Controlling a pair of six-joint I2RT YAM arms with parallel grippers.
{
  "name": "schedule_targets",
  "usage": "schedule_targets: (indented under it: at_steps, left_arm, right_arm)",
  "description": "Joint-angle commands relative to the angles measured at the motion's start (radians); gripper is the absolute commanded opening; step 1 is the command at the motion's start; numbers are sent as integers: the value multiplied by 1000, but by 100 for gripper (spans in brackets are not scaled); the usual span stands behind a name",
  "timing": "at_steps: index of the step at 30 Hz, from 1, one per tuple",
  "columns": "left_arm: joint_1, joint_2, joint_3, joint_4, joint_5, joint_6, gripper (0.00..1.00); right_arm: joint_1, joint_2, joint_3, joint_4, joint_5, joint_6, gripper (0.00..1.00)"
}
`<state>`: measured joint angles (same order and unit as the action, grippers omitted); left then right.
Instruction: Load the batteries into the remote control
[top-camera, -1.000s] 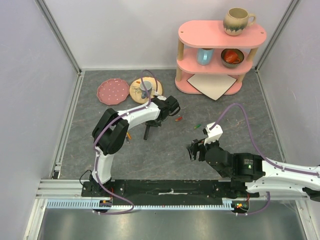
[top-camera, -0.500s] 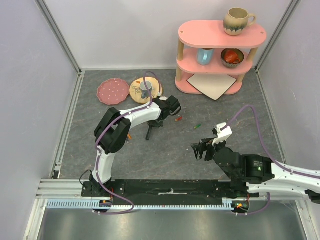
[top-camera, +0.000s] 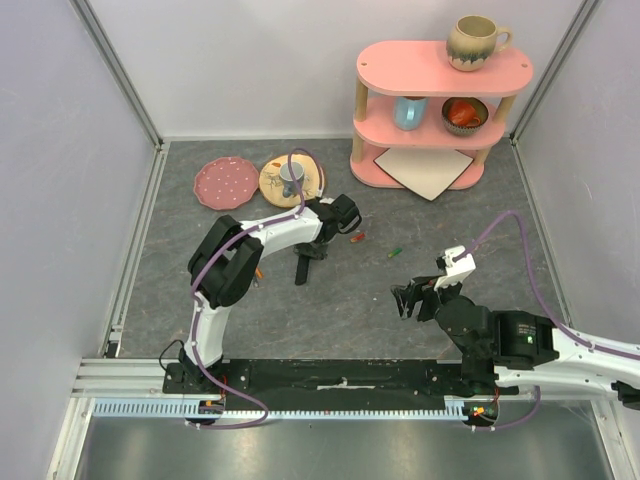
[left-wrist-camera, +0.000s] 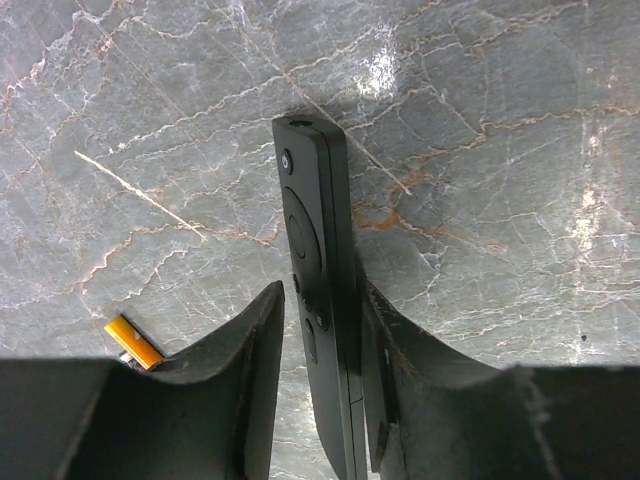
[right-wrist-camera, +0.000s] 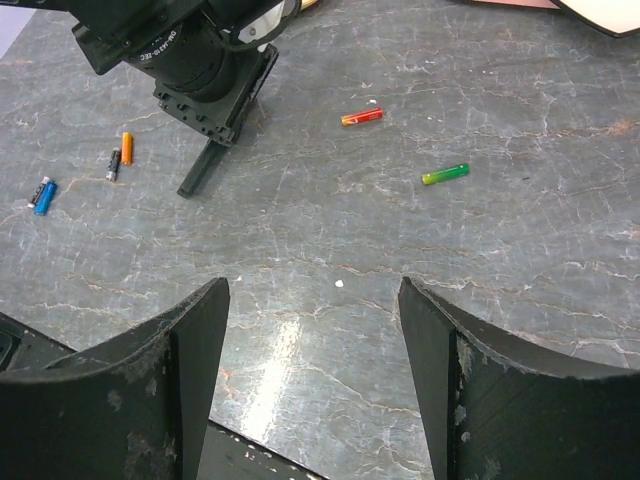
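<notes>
Plainly the left fingers (left-wrist-camera: 250, 380) stand narrow but not clamped around the remote control (left-wrist-camera: 315, 240). It stands on its long edge on the desk (right-wrist-camera: 560, 250), with its button face turned toward one finger. A thin gap shows on that side, and its back lies close against the other finger. Its far end reaches well beyond the fingertips.

The step in hand looks like setting the remote down for loading. Doing that well probably means opening evenly and lifting straight away, so neither finger drags it over. It should come to rest with the back upward, since the battery bay is likely there; no cover or bay shows from here.

An orange battery (left-wrist-camera: 133, 341) lies just outside the finger on the button side.

The right fingers (right-wrist-camera: 190, 340) are spread wide over bare desk with nothing between them. A red battery (right-wrist-camera: 361, 117) and a green battery (right-wrist-camera: 445, 174) lie well beyond their tips, and a blue battery (right-wrist-camera: 44, 195) lies far outside one finger. The green one looks easiest to reach.
</notes>
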<state>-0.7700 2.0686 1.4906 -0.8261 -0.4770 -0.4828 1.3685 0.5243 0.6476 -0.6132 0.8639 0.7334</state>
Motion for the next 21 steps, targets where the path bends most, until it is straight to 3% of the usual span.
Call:
schedule_targets:
  at_steps: [1,8,14,15,17,19,21]
  left_arm:
    - [-8,7,-27,50,38,3,46]
    - [-17,-117,-17,58,54,-11,52]
    - [-17,-342,-68,111,152,-5,53]
    - [-17,-393,-107,207,216,6,53]
    - [-17,-594,-309,362,303,18,63]
    - [-15,-791,-515,537,317,-26,78]
    - [-15,-899,-616,590,313,-66,83]
  right_arm:
    - [1,-18,21,-10,49,35,75]
    - [1,-14,23,-14,46,38,75]
    - [1,16,27,-13,37,44,76]
    - [1,25,27,-11,37,44,75]
    - [1,34,27,3,40,41,76]
    - [1,57,32,19,37,18,76]
    - [1,88,46,38,30,1,76]
